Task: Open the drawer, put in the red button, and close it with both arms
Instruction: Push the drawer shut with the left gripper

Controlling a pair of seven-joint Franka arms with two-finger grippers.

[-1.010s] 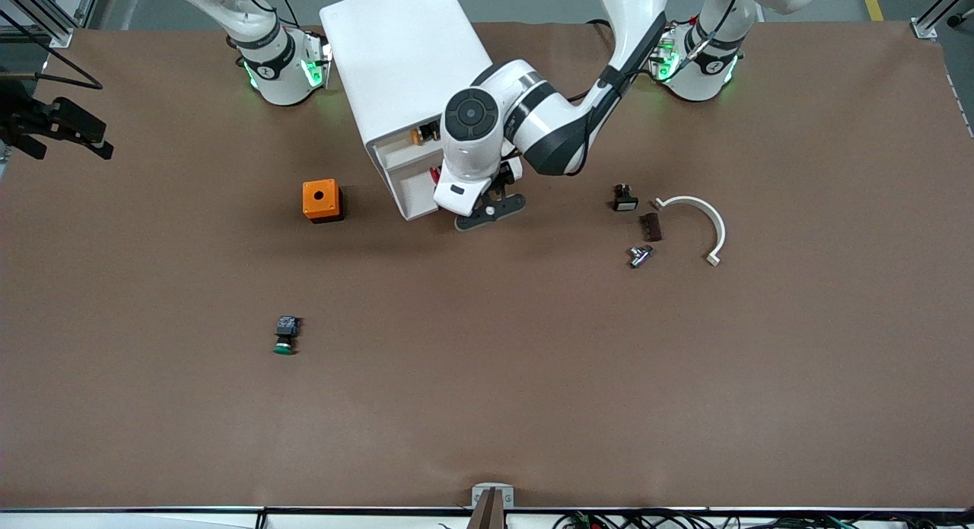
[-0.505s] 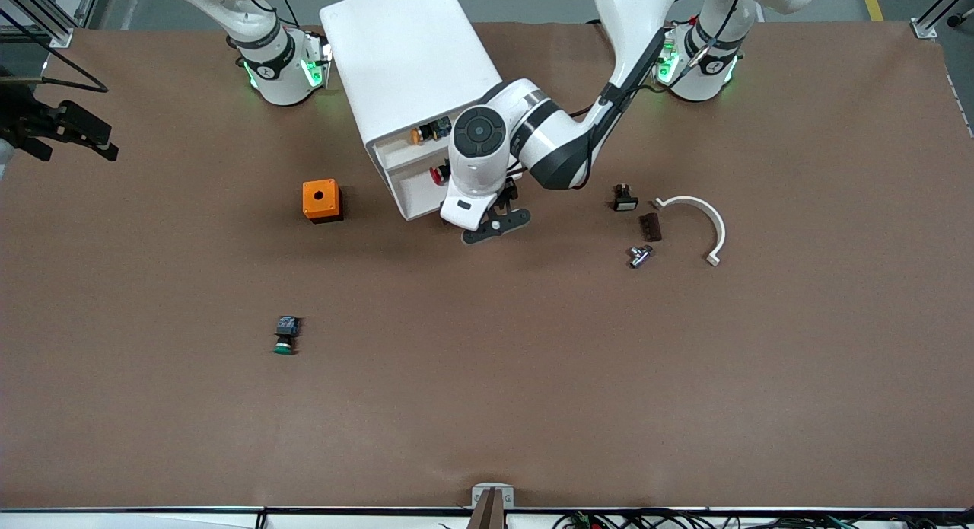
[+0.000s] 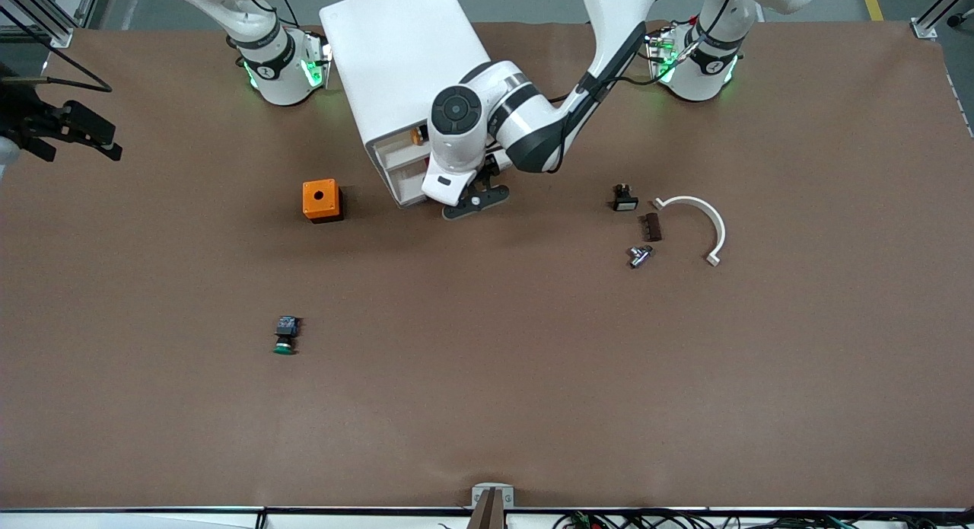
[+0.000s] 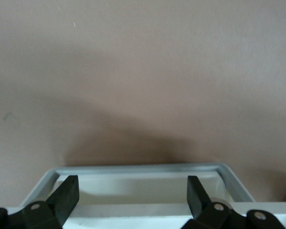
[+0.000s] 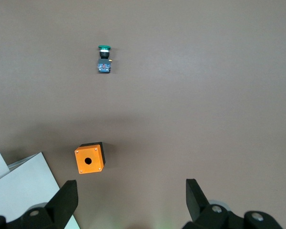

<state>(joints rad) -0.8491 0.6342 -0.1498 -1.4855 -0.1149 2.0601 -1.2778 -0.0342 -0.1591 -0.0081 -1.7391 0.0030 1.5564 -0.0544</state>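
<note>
The drawer (image 3: 407,180) stands partly out of the white cabinet (image 3: 403,57), on the cabinet face that is nearer to the front camera. The left gripper (image 3: 475,202) is low at the drawer's front. In the left wrist view the fingers (image 4: 66,195) are spread wide with nothing between them, and the drawer's front rim (image 4: 133,168) lies just ahead of them. The red button barely shows in the front view. It is inside the drawer, mostly under the left arm's wrist. An orange-capped button (image 3: 417,135) peeks out of the highest drawer.

The right gripper (image 5: 130,187) waits up in the air, also spread and empty, over the table beside the orange box (image 5: 89,160) and a corner of the cabinet.

The step in hand looks like the closing push. The cabinet sits skewed on the table, so the push should follow the drawer's own slide line rather than the table's edge. It should bear on the middle of the plain front so that the drawer does not jam. The cabinet looks light and may slide, so the right arm could brace it. The green button (image 3: 285,336) lies well apart, nearer to the front camera.
</note>
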